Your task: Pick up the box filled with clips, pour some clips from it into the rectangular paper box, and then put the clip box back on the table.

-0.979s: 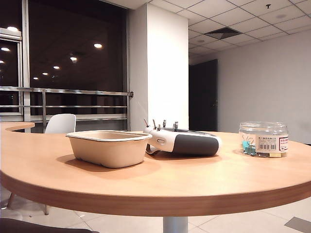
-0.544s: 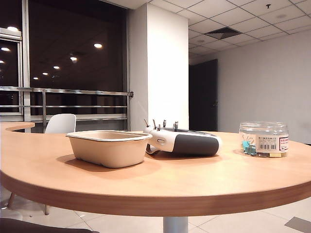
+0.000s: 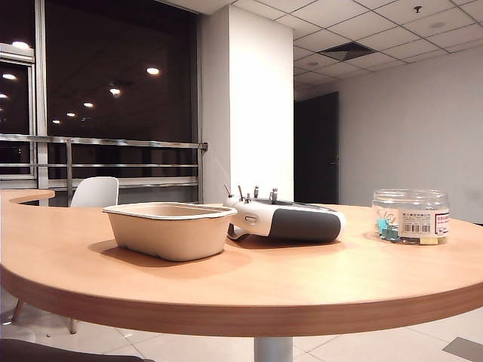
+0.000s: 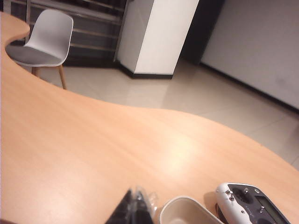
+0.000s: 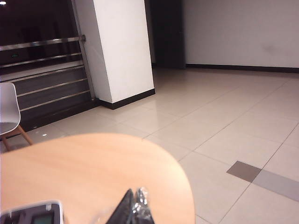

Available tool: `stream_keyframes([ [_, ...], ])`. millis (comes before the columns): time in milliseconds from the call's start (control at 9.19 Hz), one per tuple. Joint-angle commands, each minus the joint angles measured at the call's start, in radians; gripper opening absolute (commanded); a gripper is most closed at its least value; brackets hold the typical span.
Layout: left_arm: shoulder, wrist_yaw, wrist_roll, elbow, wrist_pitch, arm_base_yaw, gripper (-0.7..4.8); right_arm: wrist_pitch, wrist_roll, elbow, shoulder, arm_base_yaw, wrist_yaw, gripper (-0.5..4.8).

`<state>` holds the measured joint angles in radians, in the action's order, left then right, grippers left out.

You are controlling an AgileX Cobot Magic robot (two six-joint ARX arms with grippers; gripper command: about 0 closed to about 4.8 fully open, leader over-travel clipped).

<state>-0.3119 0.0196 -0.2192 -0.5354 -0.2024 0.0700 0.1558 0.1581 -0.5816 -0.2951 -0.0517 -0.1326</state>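
Although nothing on the table (image 3: 241,283) has moved in the exterior view over the last second, no arm shows there, so the pick-up has not begun. At the lower edge of each wrist view the left gripper (image 4: 136,211) and right gripper (image 5: 135,208) have their fingers together, holding nothing. The rectangular paper box (image 3: 170,228) sits left of centre, a controller (image 3: 290,221) beside it. The box filled with clips (image 3: 410,216) stands untouched at the right.
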Motion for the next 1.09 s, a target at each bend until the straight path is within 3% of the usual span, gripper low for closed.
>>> stream_keyframes([
  [109, -0.564, -0.278, -0.085, -0.453, -0.193, 0.000, -0.05, 0.269, -0.010, -0.612, -0.710, 0.008, 0.138, -0.01],
  [435, -0.656, -0.414, -0.086, -0.527, -0.302, 0.017, -0.05, 0.342, -0.028, -0.756, -0.958, 0.011, 0.259, -0.01],
  [544, -0.661, -0.439, -0.086, -0.529, -0.299, 0.018, -0.05, 0.343, -0.029, -0.774, -0.999, 0.012, 0.266, -0.01],
  [653, -0.661, -0.466, -0.085, -0.531, -0.274, 0.021, -0.05, 0.321, -0.107, -0.807, -1.145, 0.016, 0.265, 0.01],
  [762, -0.661, -0.476, -0.087, -0.532, -0.270, 0.021, -0.05, 0.312, -0.141, -0.807, -1.178, 0.016, 0.266, 0.32],
  [870, -0.661, -0.481, -0.089, -0.534, -0.269, 0.021, -0.05, 0.311, -0.196, -0.807, -1.229, 0.016, 0.267, 1.16],
  [979, -0.661, -0.496, -0.112, -0.535, -0.268, 0.021, -0.05, 0.317, -0.362, -0.808, -1.408, 0.018, 0.266, 3.70],
  [1088, -0.661, -0.496, -0.114, -0.535, -0.268, 0.021, -0.05, 0.320, -0.440, -0.808, -1.442, 0.018, 0.266, 3.77],
])
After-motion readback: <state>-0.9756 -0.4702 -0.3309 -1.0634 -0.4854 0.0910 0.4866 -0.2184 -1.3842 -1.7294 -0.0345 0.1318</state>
